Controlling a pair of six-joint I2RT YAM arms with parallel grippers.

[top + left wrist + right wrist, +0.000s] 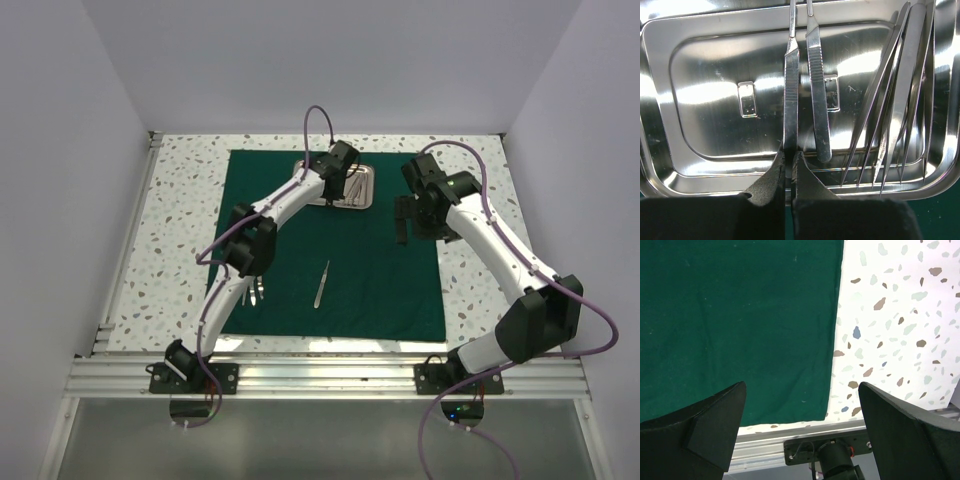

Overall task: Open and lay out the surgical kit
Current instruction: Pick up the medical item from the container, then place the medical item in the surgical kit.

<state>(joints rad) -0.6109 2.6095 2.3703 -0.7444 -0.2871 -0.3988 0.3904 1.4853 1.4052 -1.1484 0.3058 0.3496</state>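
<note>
Two arms reach from the near edge of the speckled worktop (170,230) over a dark green cloth (370,290) that lies spread flat across its middle. Nearest to us, toward the cloth's near left corner, small steel tools (255,293) peek out from under the left arm. One slim steel tool (321,283) lies alone just to their right, apart from both grippers. Farther on, the right gripper (402,228) hangs above the right side of the cloth, its fingers spread wide with nothing between them. At the far edge of the cloth sits the steel tray (367,190), where the left gripper (788,159) has its fingers pinched tight on the end of a ridged steel handle (790,90). We see a second ridged handle (819,100) lying just beside it, and several pointed tweezers (900,100) leaning along one side of the tray.
</note>
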